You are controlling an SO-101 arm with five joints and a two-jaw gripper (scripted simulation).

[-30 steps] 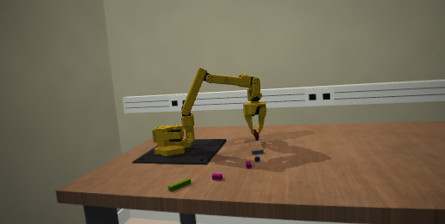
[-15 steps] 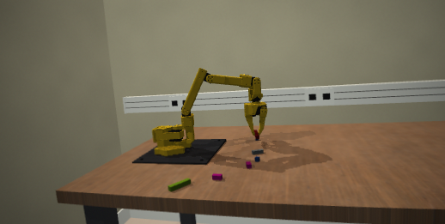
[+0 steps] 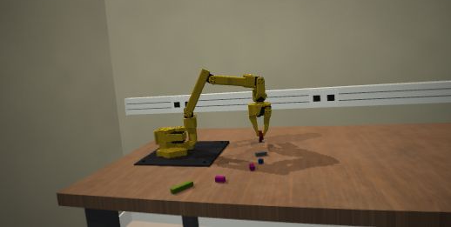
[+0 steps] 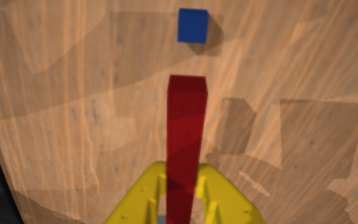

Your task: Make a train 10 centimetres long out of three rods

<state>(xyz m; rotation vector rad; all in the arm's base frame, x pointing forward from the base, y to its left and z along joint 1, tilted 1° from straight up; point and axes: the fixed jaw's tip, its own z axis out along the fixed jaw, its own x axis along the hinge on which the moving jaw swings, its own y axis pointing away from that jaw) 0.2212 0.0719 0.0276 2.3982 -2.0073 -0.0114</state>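
My gripper (image 3: 260, 130) is shut on a red rod (image 3: 260, 136) and holds it near its middle, with the rod level across the fingers. In the wrist view the red rod (image 4: 186, 140) sticks out from between the yellow fingers. A blue cube (image 4: 193, 26) lies on the wood just beyond one end of the rod, apart from it. In the exterior view a grey rod (image 3: 261, 154), a blue cube (image 3: 260, 161) and a magenta rod (image 3: 252, 166) lie in front of the gripper.
A second magenta rod (image 3: 220, 179) and a lime rod (image 3: 181, 187) lie nearer the table's front edge. The arm's base stands on a black plate (image 3: 185, 153) at the left. A white rail (image 3: 305, 98) runs along the wall behind.
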